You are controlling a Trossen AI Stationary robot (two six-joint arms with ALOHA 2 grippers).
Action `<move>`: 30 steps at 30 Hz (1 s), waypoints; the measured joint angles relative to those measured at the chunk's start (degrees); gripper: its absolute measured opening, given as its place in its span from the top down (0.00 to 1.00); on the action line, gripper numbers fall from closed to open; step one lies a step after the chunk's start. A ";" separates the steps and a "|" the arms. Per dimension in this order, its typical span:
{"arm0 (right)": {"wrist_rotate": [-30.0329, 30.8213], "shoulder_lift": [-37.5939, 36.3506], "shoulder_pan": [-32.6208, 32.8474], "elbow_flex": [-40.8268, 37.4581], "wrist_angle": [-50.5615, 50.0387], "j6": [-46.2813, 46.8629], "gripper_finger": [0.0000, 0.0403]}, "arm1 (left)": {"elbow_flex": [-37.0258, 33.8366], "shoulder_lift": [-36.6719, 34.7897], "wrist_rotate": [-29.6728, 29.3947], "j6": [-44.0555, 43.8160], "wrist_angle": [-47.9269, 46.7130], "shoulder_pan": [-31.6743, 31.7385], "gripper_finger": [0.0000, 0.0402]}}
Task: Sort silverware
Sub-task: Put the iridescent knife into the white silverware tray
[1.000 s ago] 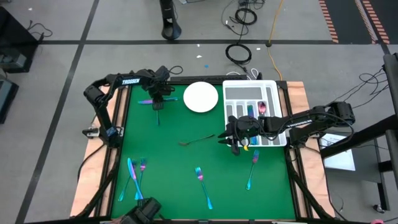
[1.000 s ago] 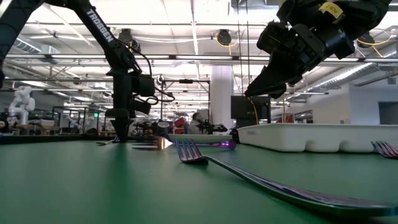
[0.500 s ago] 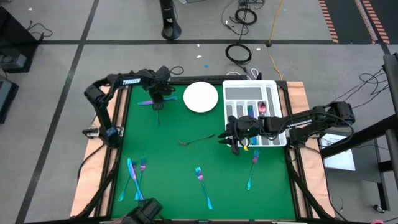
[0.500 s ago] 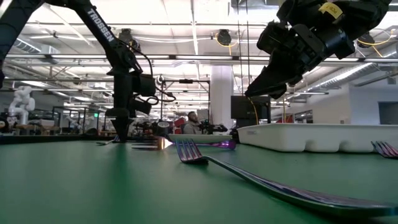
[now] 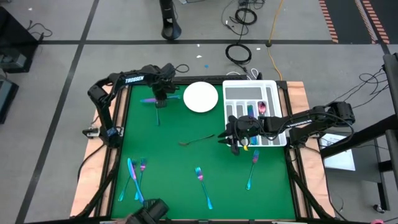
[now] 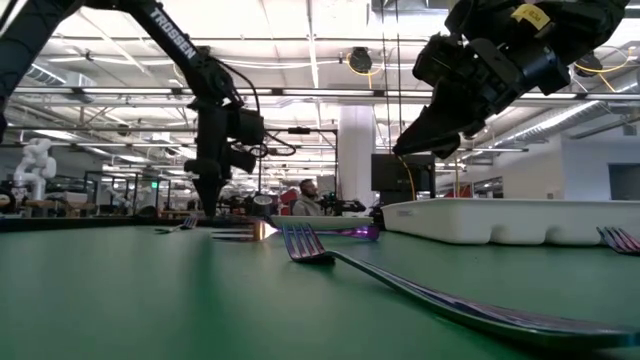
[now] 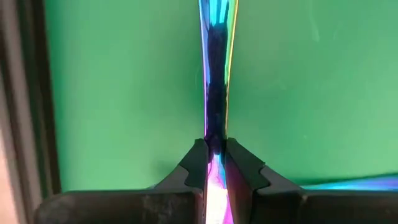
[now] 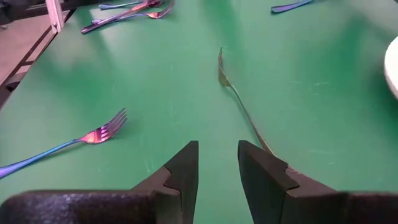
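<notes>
One slim, slick, rigid utensil handle sits pinched mid-shaft between the left gripper fingers, while the right gripper hovers empty, fingers apart.

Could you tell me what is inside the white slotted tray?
The white slotted tray holds a pink piece and a blue one. The right arm covers its front end.

White plate on green worktop, far side; white slotted tray just beside it; cables on floor
</notes>
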 joint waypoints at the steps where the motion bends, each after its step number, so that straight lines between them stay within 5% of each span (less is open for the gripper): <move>1: 0.19 0.00 -0.01 0.00 0.05 0.00 0.74 | 0.51 -0.06 0.03 -0.40 -0.54 -0.38 0.93; 12: 0.38 0.00 -3.45 3.25 2.14 0.76 0.74 | 4.70 -1.70 0.23 -4.69 -16.98 -5.04 0.93; 22: -0.36 0.00 -10.19 11.40 -12.00 11.93 0.71 | 4.78 -13.93 0.31 -7.67 -18.01 -17.20 0.93; 30: -12.31 0.00 -14.20 12.76 -9.47 24.71 0.56 | 4.80 -21.56 -1.50 -13.03 -10.60 -31.38 0.93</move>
